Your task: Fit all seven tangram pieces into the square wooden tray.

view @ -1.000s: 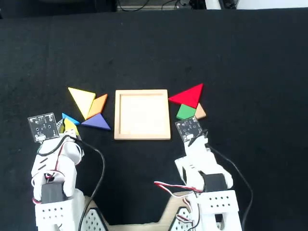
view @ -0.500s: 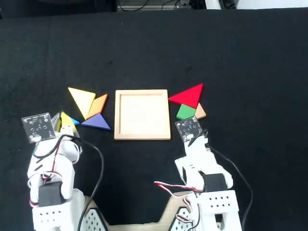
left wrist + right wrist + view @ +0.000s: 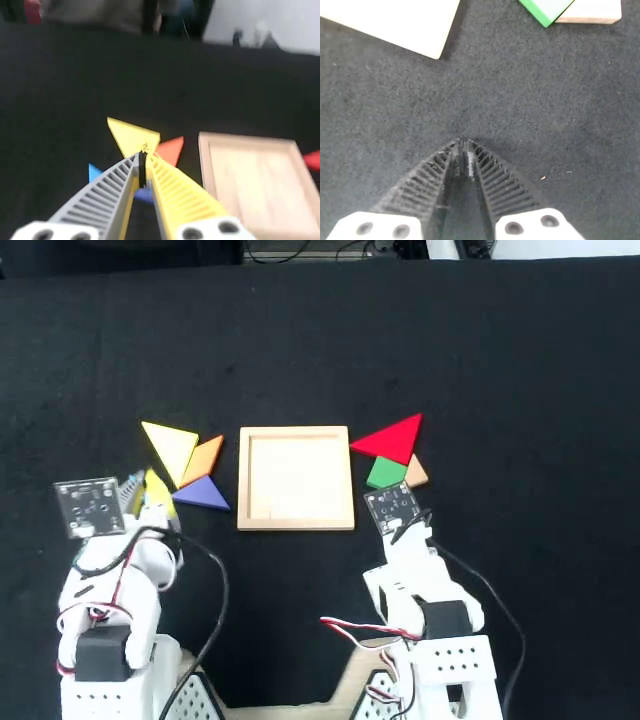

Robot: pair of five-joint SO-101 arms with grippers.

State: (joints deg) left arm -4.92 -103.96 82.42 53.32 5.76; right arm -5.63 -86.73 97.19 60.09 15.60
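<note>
while the tray [image 3: 296, 430] holds no piece, all the fitting remains: the yellow triangle [image 3: 170, 445] and neighbours lie to its left, the red triangle [image 3: 392, 438] and others to its right; the left gripper [image 3: 141, 159] and right gripper [image 3: 464, 146] are pinched closed on nothing.

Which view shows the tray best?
High view: the whole tray, all four rims, seen from above. The left wrist view gets it slantwise, cut off at the frame edge; the right wrist view catches one corner.
</note>
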